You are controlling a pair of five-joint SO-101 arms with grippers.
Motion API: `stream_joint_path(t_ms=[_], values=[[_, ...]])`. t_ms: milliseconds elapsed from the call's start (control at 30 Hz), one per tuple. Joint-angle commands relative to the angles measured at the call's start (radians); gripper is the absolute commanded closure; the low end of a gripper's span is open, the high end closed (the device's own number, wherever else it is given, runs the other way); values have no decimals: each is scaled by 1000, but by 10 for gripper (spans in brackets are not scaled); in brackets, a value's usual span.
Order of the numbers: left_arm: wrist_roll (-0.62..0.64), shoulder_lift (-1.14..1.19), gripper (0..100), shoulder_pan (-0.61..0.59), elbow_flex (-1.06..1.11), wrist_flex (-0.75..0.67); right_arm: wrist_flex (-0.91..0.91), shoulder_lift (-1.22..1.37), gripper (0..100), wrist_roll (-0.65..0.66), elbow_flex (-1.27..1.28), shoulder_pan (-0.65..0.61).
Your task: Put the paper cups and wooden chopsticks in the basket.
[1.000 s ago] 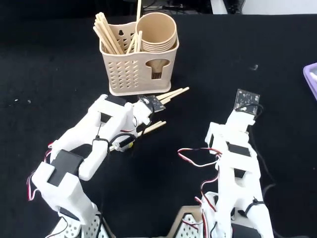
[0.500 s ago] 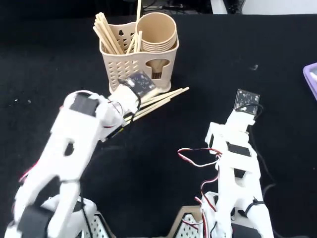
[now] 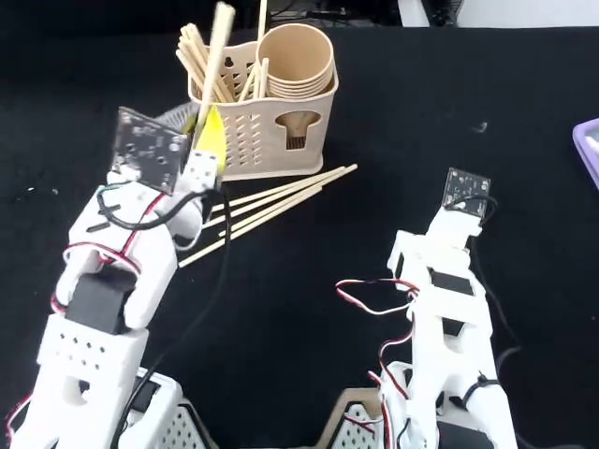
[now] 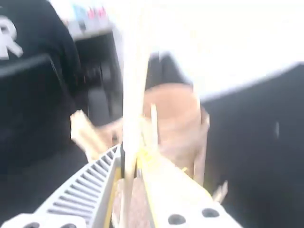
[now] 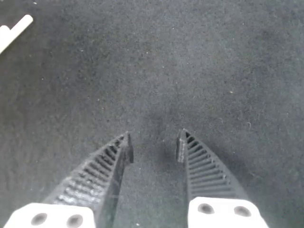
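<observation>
High view has the left jaws just beside the basket (image 3: 267,131), at its left-compartment side, pinching one held chopstick (image 3: 221,28). The stick's long axis runs nearly upright, leaning slightly toward the basket. Its upper end rises above the stored chopsticks (image 3: 198,58) standing in that compartment. Whether its lower end sits over the opening or just outside the wall cannot be told. That is probably what the coming move depends on: once the lower tip is over the opening, letting go should drop the stick in.

The left wrist view is blurred but shows the held chopstick (image 4: 133,95) clamped between the jaws, with the paper cups (image 4: 173,118) behind it. The cups (image 3: 298,56) sit stacked in the basket's right compartment.

The left arm (image 3: 122,271) is reared up off the bench (image 3: 449,94), with its forearm aimed at the basket.

Several loose chopsticks (image 3: 281,198) lie on the bench in front of the basket. They slant from near the left arm up toward the basket's right corner. The left arm is the nearer one to them.

The right arm (image 3: 449,281) lies low and well apart from the basket. Its right jaws are spread over bare bench (image 5: 213,57), with two chopstick tips (image 5: 14,28) off to the side.
</observation>
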Motion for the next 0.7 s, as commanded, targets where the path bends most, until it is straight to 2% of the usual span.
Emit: stream_joint_path(t_ms=[0, 133, 233, 300, 500, 667], values=[[129, 9, 970, -28, 13, -331, -25, -25, 839, -3, -51, -15], [262, 118, 970, -59, 8, -626, -25, -25, 839, -3, -53, -15], [284, 262, 970, -73, -24, -786, -25, -25, 839, -3, -53, -15], [284, 364, 970, -73, -85, -798, -25, -25, 839, -3, -51, -15], [285, 614, 970, -91, -286, -717, -25, -25, 839, -3, -50, -15], [287, 766, 970, -147, -348, -715, -25, -25, 839, -3, -51, -15]])
